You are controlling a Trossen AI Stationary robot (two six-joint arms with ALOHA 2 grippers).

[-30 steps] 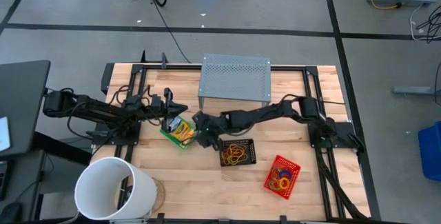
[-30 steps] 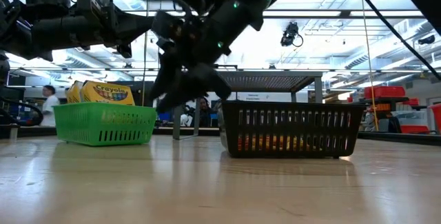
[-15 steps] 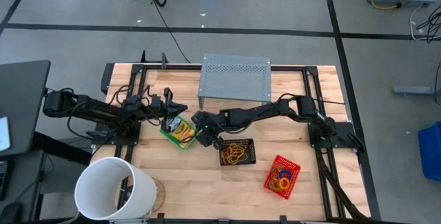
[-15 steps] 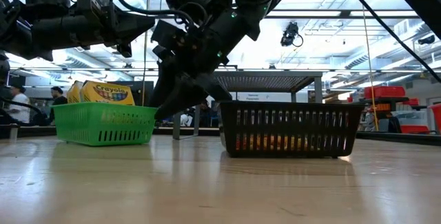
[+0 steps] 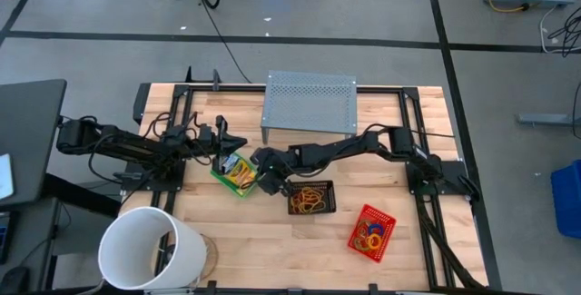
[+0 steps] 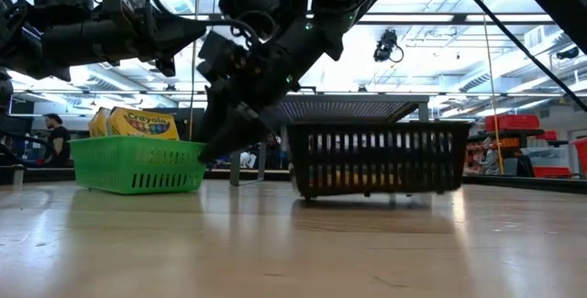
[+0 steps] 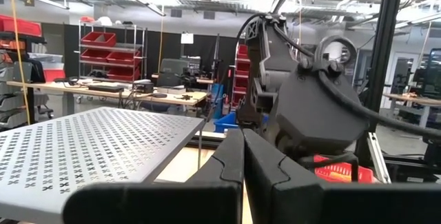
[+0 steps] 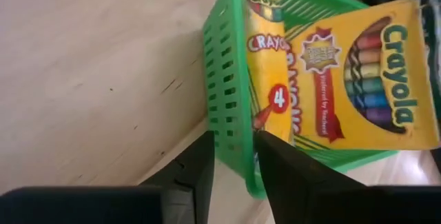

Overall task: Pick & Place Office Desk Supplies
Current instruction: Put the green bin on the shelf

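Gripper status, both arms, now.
Left gripper: shut, empty, hovering by the green tray.
Right gripper: fingers astride the green tray's wall, closing; grip not yet certain.
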